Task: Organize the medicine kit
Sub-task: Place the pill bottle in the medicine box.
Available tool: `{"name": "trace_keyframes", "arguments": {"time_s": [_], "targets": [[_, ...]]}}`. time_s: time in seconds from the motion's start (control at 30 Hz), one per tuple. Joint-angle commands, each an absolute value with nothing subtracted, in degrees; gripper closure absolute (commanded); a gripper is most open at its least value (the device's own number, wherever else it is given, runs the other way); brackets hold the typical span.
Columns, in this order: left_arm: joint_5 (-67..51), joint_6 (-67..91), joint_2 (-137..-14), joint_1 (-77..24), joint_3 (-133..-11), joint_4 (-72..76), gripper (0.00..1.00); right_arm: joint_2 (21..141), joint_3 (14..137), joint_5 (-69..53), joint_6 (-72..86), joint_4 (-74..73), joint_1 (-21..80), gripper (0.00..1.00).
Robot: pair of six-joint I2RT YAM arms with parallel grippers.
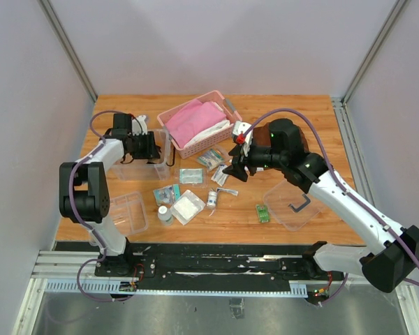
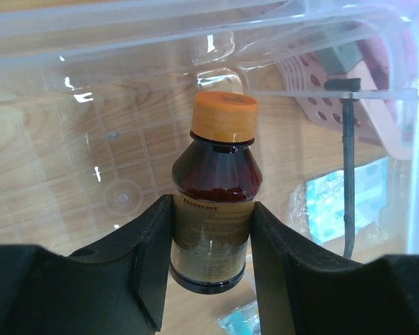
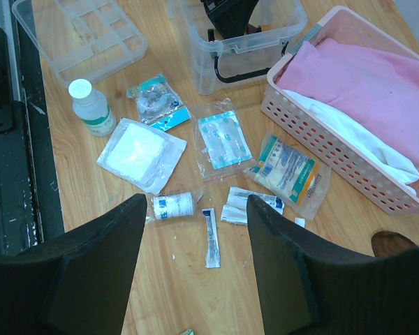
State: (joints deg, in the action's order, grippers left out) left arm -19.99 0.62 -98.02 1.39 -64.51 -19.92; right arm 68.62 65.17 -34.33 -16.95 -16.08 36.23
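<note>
The medicine kit's clear box stands at the left of the table. My left gripper is inside it, shut on a brown bottle with an orange cap, held on its side just above the box floor. My right gripper hovers open and empty over loose items: a narrow sachet, a small white roll and a folded packet. The divided clear tray lies at the front left. The lid with the dark handle lies at the front right.
A pink slatted basket with pink cloth stands behind the packets. A white bottle, a gauze pack, a teal-printed pouch and a clear bag lie on the wood. A small green packet lies next to the lid.
</note>
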Motion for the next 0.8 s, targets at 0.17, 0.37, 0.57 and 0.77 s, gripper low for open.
{"name": "trace_keyframes", "arguments": {"time_s": [0.17, 0.37, 0.57, 0.77], "targets": [[-24.48, 3.68, -101.44, 1.76, -65.88, -19.08, 0.65, 69.44, 64.59, -34.20, -17.30, -14.84, 34.75, 0.39], [-26.08, 4.43, -102.93, 1.76, -65.72, -18.30, 0.55, 70.32, 64.59, -34.01, -17.26, -14.83, 34.75, 0.39], [-27.39, 4.69, -102.58, 1.76, -64.95, -17.77, 0.44, 71.02, 64.57, -34.15, -17.20, -14.83, 34.73, 0.39], [-28.81, 4.71, -101.22, 1.76, -64.36, -17.42, 0.35, 71.19, 64.55, -34.04, -17.23, -14.86, 34.75, 0.39]]}}
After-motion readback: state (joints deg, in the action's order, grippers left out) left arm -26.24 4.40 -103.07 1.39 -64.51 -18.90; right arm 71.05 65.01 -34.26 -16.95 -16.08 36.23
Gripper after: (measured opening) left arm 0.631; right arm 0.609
